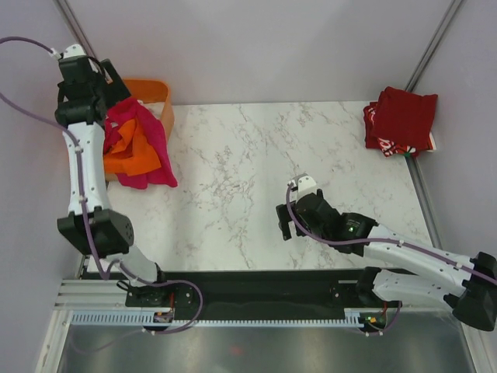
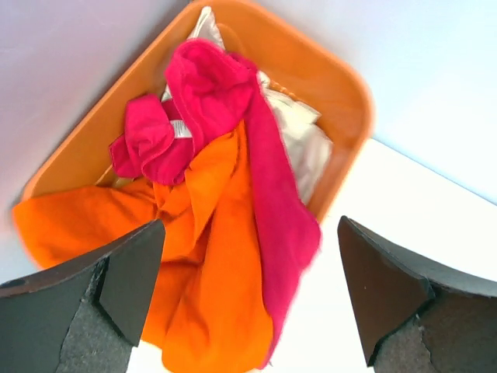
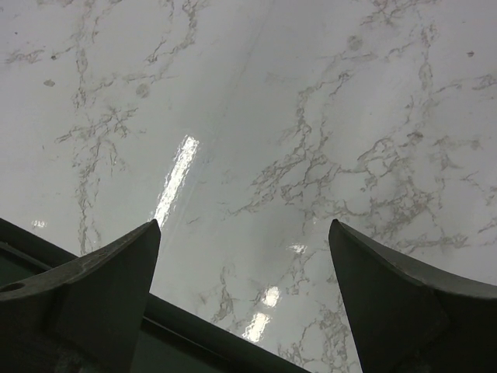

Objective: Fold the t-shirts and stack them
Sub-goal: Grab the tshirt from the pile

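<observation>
A magenta t-shirt (image 1: 144,132) and a bright orange t-shirt (image 1: 124,159) spill out of the orange basket (image 1: 159,97) onto the table at the far left. In the left wrist view the magenta shirt (image 2: 264,171) lies over the orange one (image 2: 210,264), with a white shirt (image 2: 299,140) underneath in the basket (image 2: 342,85). My left gripper (image 2: 248,295) hangs open above this pile, holding nothing. Dark red and patterned t-shirts (image 1: 400,120) sit folded in a stack at the far right corner. My right gripper (image 1: 289,221) is open over bare table, empty in its wrist view (image 3: 245,295).
The white marble table (image 1: 248,163) stretches between the basket and the folded stack. Its dark front edge (image 3: 194,330) lies just under my right gripper. Grey walls close in the back and both sides.
</observation>
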Controlling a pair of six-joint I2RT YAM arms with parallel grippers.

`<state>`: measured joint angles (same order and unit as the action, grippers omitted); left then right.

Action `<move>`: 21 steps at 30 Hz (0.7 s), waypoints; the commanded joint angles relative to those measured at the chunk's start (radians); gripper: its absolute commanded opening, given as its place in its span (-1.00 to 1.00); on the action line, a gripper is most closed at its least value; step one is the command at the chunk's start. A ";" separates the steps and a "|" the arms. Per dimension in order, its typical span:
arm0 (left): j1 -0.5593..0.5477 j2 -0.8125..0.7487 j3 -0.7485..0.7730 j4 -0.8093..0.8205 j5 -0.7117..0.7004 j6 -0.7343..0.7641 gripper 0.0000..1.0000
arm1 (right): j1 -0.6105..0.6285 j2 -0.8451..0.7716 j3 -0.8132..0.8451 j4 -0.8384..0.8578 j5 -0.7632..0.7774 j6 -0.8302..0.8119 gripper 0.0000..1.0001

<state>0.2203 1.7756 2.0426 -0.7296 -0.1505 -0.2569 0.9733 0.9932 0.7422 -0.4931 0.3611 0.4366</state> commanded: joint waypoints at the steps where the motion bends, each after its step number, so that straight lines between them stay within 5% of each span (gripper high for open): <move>1: -0.001 -0.239 -0.201 -0.014 0.094 -0.027 0.98 | 0.002 0.053 0.039 0.093 -0.080 -0.016 0.96; 10: -0.041 -0.535 -0.766 0.045 0.152 -0.048 0.99 | 0.002 0.339 0.229 0.298 -0.320 0.019 0.96; 21: -0.010 -0.415 -0.875 0.113 0.074 -0.150 0.91 | 0.002 0.216 0.039 0.307 -0.284 0.083 0.96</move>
<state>0.1978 1.3529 1.1717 -0.6933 -0.0521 -0.3374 0.9733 1.2800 0.8242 -0.2073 0.0505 0.4938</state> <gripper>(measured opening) 0.959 0.980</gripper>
